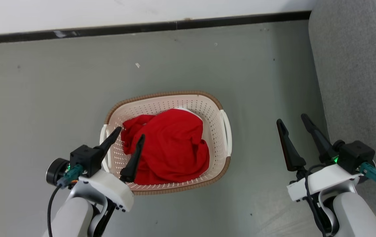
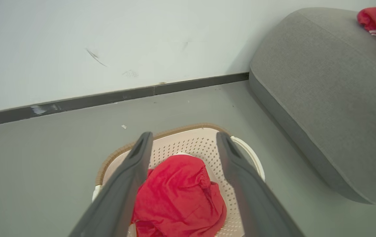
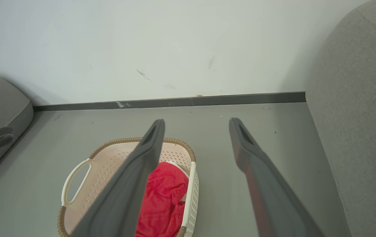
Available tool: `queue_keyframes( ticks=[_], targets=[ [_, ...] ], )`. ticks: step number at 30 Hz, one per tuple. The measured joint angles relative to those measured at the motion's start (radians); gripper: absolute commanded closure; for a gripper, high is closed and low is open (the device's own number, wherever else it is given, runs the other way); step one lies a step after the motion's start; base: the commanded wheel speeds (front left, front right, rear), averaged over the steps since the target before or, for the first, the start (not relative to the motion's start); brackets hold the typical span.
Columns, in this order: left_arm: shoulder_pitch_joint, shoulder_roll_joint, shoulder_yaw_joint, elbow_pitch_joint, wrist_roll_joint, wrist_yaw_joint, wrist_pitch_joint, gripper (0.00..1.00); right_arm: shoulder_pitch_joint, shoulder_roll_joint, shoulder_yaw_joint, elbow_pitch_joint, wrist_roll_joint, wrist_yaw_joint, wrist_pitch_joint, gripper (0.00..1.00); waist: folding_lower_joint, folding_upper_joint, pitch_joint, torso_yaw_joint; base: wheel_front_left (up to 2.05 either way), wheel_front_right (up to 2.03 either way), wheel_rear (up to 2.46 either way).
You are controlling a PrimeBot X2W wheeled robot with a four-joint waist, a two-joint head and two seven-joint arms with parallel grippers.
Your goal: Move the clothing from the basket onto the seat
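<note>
Head view: clothing (image 1: 171,146) is heaped in the basket (image 1: 214,106), which is set on the floor (image 1: 59,98) beside the seat (image 1: 355,65). Left gripper (image 1: 130,132) is held over the basket, fingers spread; right gripper (image 1: 291,118) likewise spread, empty.

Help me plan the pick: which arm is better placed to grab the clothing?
Left, probably. The left gripper hangs open over the clothing in the basket; the right gripper, open too, is over floor beside it.
</note>
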Motion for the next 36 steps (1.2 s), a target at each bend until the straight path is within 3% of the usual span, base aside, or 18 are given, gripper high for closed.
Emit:
queue_keyframes(
  ticks=[23,31,36],
  targets=[
    [-0.265,0.018,-0.035,0.175,0.094,0.010,0.133,0.00,-0.135,-0.002,0.037,-0.043,0.021,0.000,0.000,0.00,0.0000,0.0000,0.231,-0.063,0.00,0.00,0.00],
    [-0.369,0.035,-0.061,0.238,0.174,0.053,0.190,0.00,-0.179,-0.002,0.050,-0.055,0.044,0.000,0.000,0.00,0.0000,0.0000,0.292,-0.086,0.00,0.00,0.00],
    [-0.424,0.033,-0.076,0.276,0.193,0.053,0.233,0.00,-0.185,-0.002,0.061,-0.056,0.057,0.000,0.000,0.00,0.0000,0.0000,0.325,-0.102,0.00,0.00,0.00]
  ],
)
